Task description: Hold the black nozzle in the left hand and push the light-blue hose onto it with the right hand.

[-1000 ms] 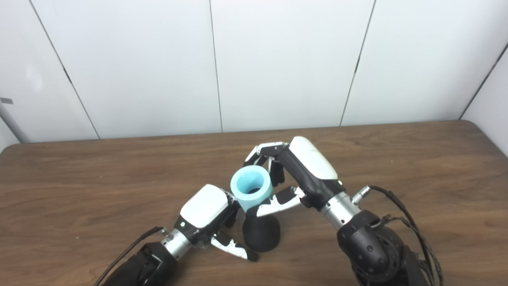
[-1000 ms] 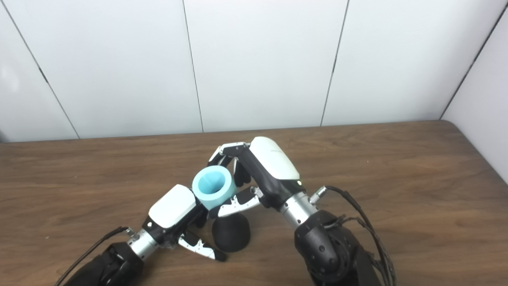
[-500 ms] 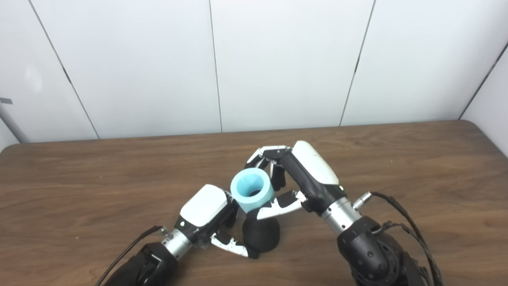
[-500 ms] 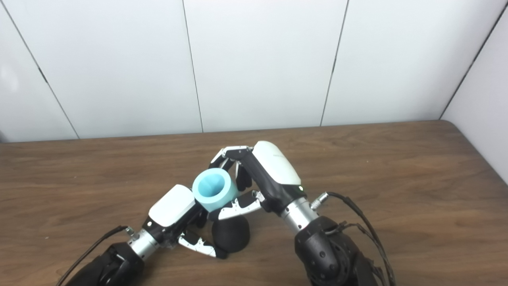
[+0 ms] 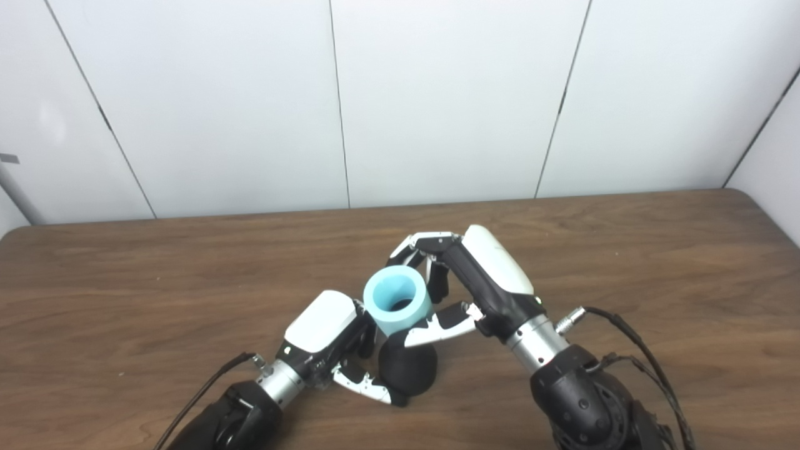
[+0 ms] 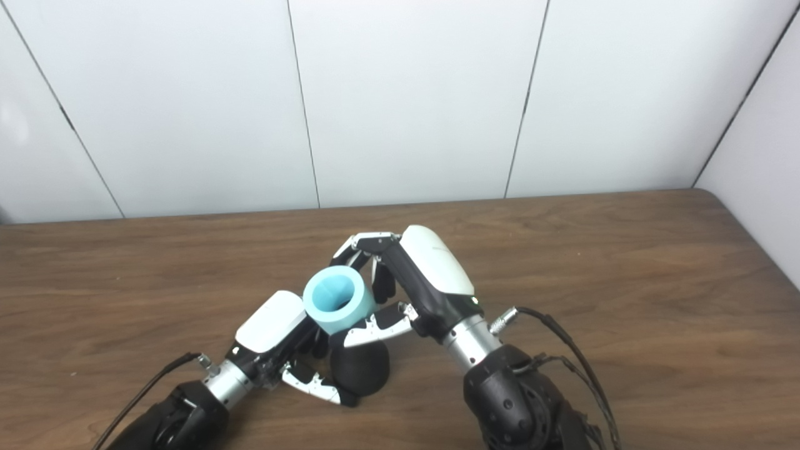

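Observation:
The black nozzle [image 5: 409, 371] stands on the wooden table [image 5: 125, 294] near the front middle, its wide rounded base showing. My left hand [image 5: 325, 340] is shut on it from the left, thumb curled along its front. The light-blue hose [image 5: 397, 299], a short thick tube with its open end facing up, sits on top of the nozzle. My right hand [image 5: 481, 281] is shut on the hose from the right, fingers behind it and thumb in front. The joint between hose and nozzle is hidden by the fingers.
White wall panels [image 5: 437, 94] rise behind the table's far edge. A black cable [image 5: 631, 331] trails from my right wrist over the table at the right. Bare wood lies to the left and far right.
My right hand has come a little lower and nearer with the hose. My left hand's thumb has closed in along the nozzle's front, and the nozzle has shifted slightly left.

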